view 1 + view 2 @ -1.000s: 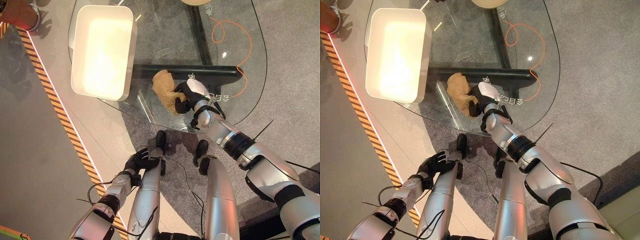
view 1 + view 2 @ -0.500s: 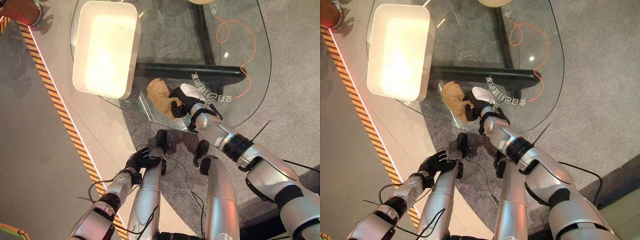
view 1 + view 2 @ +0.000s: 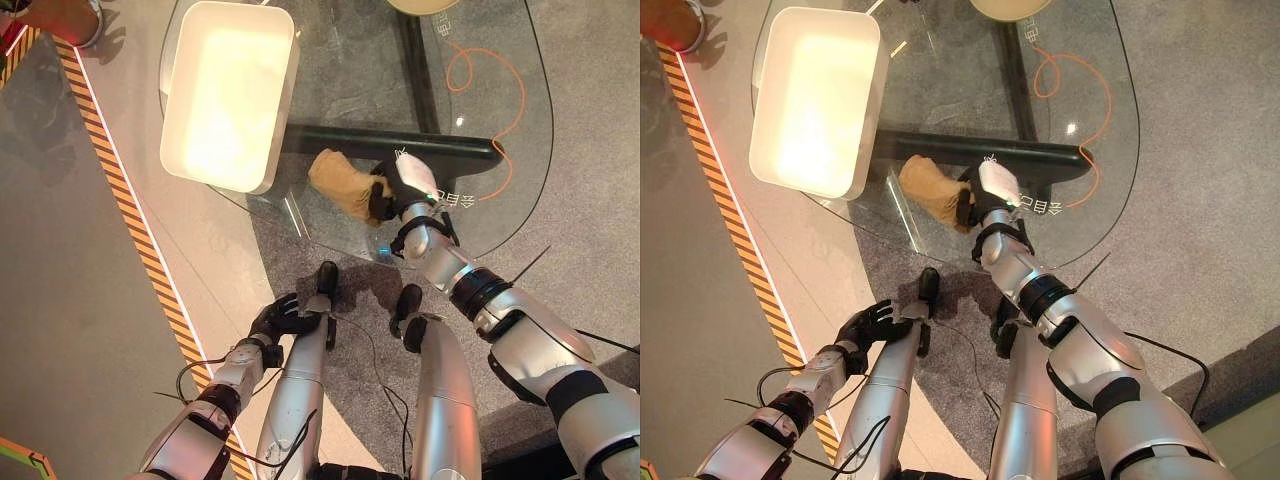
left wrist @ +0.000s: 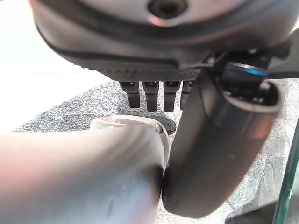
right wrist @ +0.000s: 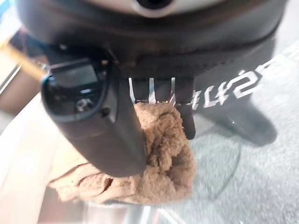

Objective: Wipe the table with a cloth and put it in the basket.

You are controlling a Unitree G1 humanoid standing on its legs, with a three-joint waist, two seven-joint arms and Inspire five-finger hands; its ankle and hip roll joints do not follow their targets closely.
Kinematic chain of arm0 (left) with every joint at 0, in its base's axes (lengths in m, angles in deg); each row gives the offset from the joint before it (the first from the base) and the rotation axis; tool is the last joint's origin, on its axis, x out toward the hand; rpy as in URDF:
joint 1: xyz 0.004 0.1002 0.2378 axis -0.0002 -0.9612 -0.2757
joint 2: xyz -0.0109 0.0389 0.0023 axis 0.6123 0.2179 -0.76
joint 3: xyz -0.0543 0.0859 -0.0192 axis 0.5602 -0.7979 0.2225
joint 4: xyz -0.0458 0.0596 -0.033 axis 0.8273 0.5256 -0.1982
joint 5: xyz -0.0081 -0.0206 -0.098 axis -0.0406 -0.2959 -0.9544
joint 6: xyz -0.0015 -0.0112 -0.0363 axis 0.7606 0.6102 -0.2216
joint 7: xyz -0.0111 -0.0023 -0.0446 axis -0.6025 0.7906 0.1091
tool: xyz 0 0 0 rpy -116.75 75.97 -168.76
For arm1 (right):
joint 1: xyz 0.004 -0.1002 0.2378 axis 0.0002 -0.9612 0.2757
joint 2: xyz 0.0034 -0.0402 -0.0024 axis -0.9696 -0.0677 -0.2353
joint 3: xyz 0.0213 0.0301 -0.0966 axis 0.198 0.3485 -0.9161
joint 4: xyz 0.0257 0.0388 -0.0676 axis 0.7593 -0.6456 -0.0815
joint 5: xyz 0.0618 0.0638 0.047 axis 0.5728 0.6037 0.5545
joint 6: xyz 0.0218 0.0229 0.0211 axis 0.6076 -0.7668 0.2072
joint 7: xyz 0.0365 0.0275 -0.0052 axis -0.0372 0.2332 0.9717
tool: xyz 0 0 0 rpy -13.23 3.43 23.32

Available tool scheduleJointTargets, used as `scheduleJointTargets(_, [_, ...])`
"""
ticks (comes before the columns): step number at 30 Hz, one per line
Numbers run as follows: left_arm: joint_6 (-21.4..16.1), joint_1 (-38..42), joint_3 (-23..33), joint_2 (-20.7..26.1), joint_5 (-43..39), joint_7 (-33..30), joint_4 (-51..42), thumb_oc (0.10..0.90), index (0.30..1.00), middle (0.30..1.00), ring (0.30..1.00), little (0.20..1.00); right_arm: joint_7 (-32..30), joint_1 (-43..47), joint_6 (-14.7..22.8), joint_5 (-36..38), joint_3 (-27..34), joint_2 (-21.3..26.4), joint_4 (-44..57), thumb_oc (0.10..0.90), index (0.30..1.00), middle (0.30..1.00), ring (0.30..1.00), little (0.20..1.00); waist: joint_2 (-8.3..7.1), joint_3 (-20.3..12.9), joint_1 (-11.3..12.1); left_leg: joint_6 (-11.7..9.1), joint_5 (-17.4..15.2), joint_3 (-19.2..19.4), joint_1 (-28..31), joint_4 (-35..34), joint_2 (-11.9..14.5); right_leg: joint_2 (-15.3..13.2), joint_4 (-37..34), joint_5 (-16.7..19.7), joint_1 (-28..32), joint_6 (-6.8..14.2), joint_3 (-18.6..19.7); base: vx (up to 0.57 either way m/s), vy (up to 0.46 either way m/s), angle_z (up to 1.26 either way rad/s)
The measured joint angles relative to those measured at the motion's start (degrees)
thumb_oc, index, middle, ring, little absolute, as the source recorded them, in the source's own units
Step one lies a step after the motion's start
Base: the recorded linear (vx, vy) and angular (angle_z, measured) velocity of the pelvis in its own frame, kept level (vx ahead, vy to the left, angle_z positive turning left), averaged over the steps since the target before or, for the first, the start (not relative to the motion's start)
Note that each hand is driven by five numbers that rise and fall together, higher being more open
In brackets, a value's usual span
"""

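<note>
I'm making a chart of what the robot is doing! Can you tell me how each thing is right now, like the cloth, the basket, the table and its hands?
cloth: bunched up, lying on the glass, gripped by the right hand.
right hand: fingers curled round the cloth.
left hand: down low beside the table, fingers relaxed, holding nothing.
basket: upright on the table, nothing in it.
table: glass top, with the cloth and basket on it.

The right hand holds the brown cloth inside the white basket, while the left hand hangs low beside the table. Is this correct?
Not quite. The right hand holds the brown cloth on the glass table, beside the white basket, as the left eye view shows. The left hand does hang low.
</note>
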Motion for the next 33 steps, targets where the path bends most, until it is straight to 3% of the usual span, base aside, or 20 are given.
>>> scheduleJointTargets(7, [-1.2,0.0,0.1,0.4,-1.7,1.3,0.0,0.8,0.9,0.9,0.9,0.9,-9.1,0.6,0.1,4.3,3.9,2.8,-0.5,0.1,0.3,0.3,0.3,0.2,0.08,0.1,-0.1,0.5,-0.3,0.0,-1.8,1.2,-0.1,-0.1,0.0,0.4,-1.2,0.1,0.0,0.0,0.0,0.0])
scheduleJointTargets(13, [-1.7,0.0,0.1,0.6,-2.0,2.2,0.0,0.8,0.9,0.9,0.9,0.9,-13.0,0.7,0.7,5.0,6.8,4.7,-1.8,0.1,0.3,0.3,0.3,0.2,0.06,0.1,-0.2,0.8,-0.5,0.1,-2.4,1.4,-0.2,-0.2,-0.2,0.5,-1.5,0.3,0.1,0.0,0.0,0.0])
scheduleJointTargets(21, [-2.8,0.0,0.1,1.9,-2.0,2.7,0.0,0.8,0.9,0.9,0.9,0.9,-16.9,0.9,3.4,6.7,12.5,6.4,-6.3,0.1,0.3,0.3,0.3,0.2,-0.13,0.2,-0.5,1.2,-0.8,0.3,-3.0,2.2,-0.3,-0.1,-0.6,0.8,-1.7,0.8,0.3,0.0,0.0,0.0])
scheduleJointTargets(33, [-3.4,-0.1,0.3,2.7,-2.1,3.7,0.0,0.8,0.9,0.9,0.9,0.9,-19.6,0.9,5.8,11.0,14.4,8.0,-6.9,0.1,0.3,0.3,0.3,0.2,-0.39,0.4,-0.5,1.7,-1.1,0.5,-3.7,2.4,-0.4,0.0,-1.0,1.1,-2.3,1.1,0.6,0.0,0.0,0.0])
